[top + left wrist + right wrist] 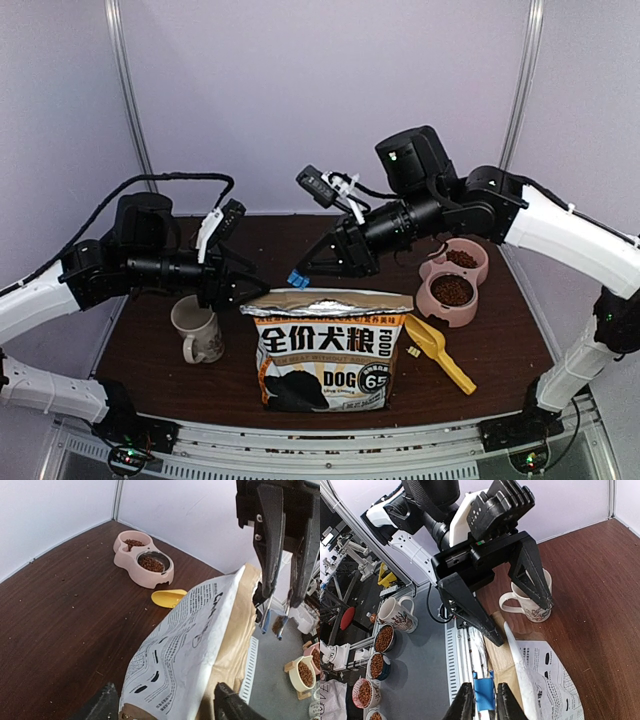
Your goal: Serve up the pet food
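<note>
Gaping open, left gripper (165, 687) straddles the dog food bag (325, 350); right gripper (485, 686) pinches a blue clip (483, 697). Crumb-flecked brown table (500, 350), pale walls (300, 90).

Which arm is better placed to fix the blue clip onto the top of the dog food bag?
Right. The right gripper holds the blue clip close to the top edge of the bag. The left gripper stands open on either side of the bag, gripping nothing.
</note>
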`<action>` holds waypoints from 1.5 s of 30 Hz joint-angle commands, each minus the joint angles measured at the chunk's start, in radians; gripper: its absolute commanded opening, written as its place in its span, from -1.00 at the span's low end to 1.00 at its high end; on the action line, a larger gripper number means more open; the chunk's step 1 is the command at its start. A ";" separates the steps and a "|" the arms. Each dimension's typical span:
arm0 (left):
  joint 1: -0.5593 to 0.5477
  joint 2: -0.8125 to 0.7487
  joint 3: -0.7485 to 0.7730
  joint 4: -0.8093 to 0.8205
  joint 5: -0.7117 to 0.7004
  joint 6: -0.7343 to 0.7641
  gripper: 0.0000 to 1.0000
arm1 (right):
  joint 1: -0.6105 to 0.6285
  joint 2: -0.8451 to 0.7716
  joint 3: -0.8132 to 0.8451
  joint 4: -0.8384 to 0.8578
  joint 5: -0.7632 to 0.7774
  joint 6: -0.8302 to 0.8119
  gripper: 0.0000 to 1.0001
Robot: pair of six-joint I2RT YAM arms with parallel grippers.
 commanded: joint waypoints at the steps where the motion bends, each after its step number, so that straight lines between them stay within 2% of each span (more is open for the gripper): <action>1: 0.009 -0.002 -0.028 0.035 0.012 -0.012 0.29 | -0.007 0.044 0.072 -0.053 0.020 -0.037 -0.94; 5: 0.009 -0.004 -0.058 0.062 0.042 -0.017 0.06 | -0.011 0.098 0.133 -0.100 0.020 -0.057 -0.95; 13: 0.011 -0.003 -0.102 0.107 0.099 -0.023 -0.13 | -0.015 0.193 0.231 -0.178 0.011 -0.090 -0.96; 16: 0.011 -0.003 -0.110 0.113 0.106 -0.020 -0.34 | -0.018 0.217 0.253 -0.196 0.013 -0.099 -0.97; 21: 0.011 -0.005 -0.121 0.132 0.121 -0.017 -0.85 | -0.023 0.246 0.288 -0.230 0.021 -0.112 -0.98; 23: 0.011 -0.009 -0.126 0.138 0.124 -0.014 -1.00 | -0.026 0.255 0.295 -0.239 0.016 -0.116 -0.98; 39: 0.010 -0.024 -0.118 0.149 0.161 0.010 -1.00 | -0.055 0.299 0.424 -0.306 -0.011 -0.155 -1.00; 45: 0.010 -0.021 -0.110 0.146 0.166 0.012 -1.00 | -0.058 0.323 0.422 -0.337 -0.053 -0.173 -1.00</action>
